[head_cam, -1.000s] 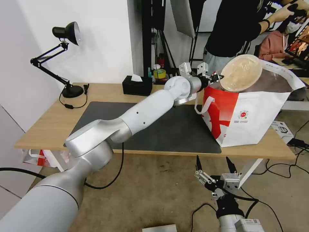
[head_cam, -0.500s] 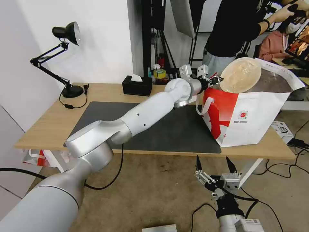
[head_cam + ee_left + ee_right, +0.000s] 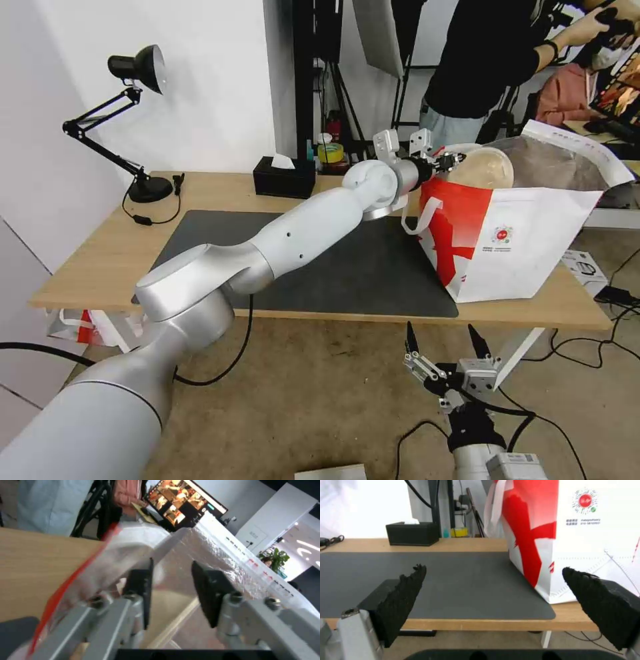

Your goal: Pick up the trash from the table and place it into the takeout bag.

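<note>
At the upper right of the head view, the takeout bag (image 3: 527, 240) stands on the right end of the desk (image 3: 100, 253), its near corner resting on the dark grey mat (image 3: 333, 267). The left arm stretches across the mat to the bag's near rim, and the left tool (image 3: 452, 160) sits at the mouth of the bag with its pads parted by a narrow gap; the left wrist view shows a beige bowl's rim and the silver foil lining (image 3: 213, 552) just beyond the pads. Just past that tool, the beige bowl (image 3: 481, 168) lies tilted inside the bag's opening, partly sunk below the rim. Near the bottom centre-right of the head view, the right tool (image 3: 443, 340) hangs below the desk's front edge, spread wide and holding nothing. A black tissue box (image 3: 283, 177) sits at the desk's far edge.
</note>
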